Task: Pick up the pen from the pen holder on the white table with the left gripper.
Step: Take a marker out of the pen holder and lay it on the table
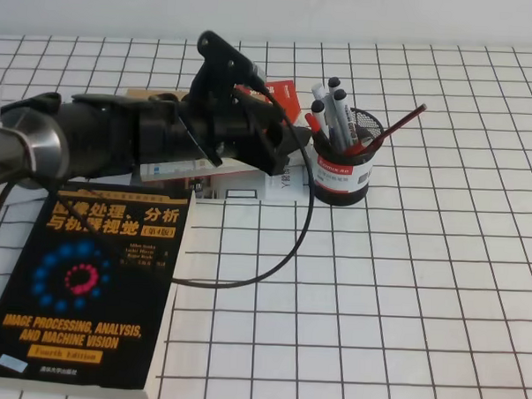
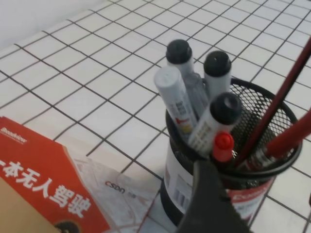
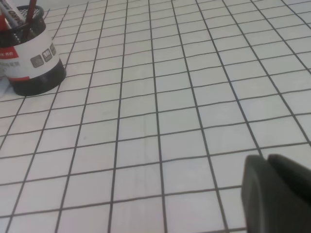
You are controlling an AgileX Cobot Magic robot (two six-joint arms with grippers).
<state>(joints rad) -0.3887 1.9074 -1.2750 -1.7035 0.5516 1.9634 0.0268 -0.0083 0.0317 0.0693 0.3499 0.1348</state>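
The pen was found standing in the pen holder, at the holder's near-left rim, with only the red cap showing above the mesh; barrel was hidden inside. Grey markers were packed just behind it in the holder, and a thin dark-red pencil leaned out over the holder's far-right rim. The holder was set on the white table, with books lying to the left of the holder.

The left gripper was placed just left of the holder, at rim height. Only one dark finger was seen in the wrist view, right below the cap; the opposite one was not visible, so the jaws' spread could not be told from the pictures. The right gripper was seen only as a dark edge, well apart from the holder; its state could not be told.

The pen was judged light, stiff and smooth plastic, likely slippery, not fragile. The cap was judged the only reachable grip spot; a pinch across the cap, then a straight lift out of the holder, was thought needed. The holder was judged light enough to tip or drag if the pen snagged neighbours.
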